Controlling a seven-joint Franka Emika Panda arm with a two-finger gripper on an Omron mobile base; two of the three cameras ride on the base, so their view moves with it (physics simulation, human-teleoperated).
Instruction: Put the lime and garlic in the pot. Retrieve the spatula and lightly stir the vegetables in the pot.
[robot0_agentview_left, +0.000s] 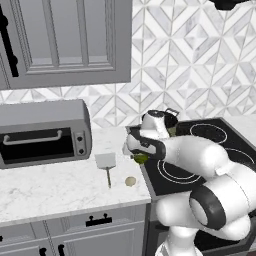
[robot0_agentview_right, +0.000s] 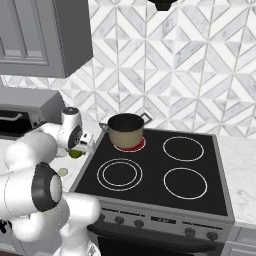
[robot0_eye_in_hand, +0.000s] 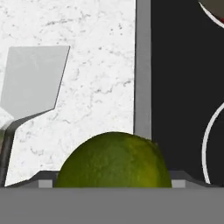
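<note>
My gripper (robot0_agentview_left: 141, 154) (robot0_agentview_right: 76, 149) (robot0_eye_in_hand: 113, 178) hangs over the counter's right end beside the stove, shut on the lime (robot0_agentview_left: 141, 159) (robot0_agentview_right: 75, 153) (robot0_eye_in_hand: 114, 161). The yellow-green ball bulges between the two fingertips in the hand view. The garlic (robot0_agentview_left: 130, 181) (robot0_agentview_right: 62, 172) lies on the marble nearer the front edge. To its left is the spatula (robot0_agentview_left: 106, 164) (robot0_eye_in_hand: 34, 78), pale blade toward the wall and handle toward the front. The pot (robot0_agentview_right: 126, 131) stands on the stove's back-left burner, right of and behind my hand. My wrist hides most of it in the left base view.
A toaster oven (robot0_agentview_left: 42, 132) sits at the back left of the counter (robot0_agentview_left: 50, 187). The black stove (robot0_agentview_right: 165, 172) has a red glow under the pot. Wall cabinets (robot0_agentview_left: 65, 40) hang above.
</note>
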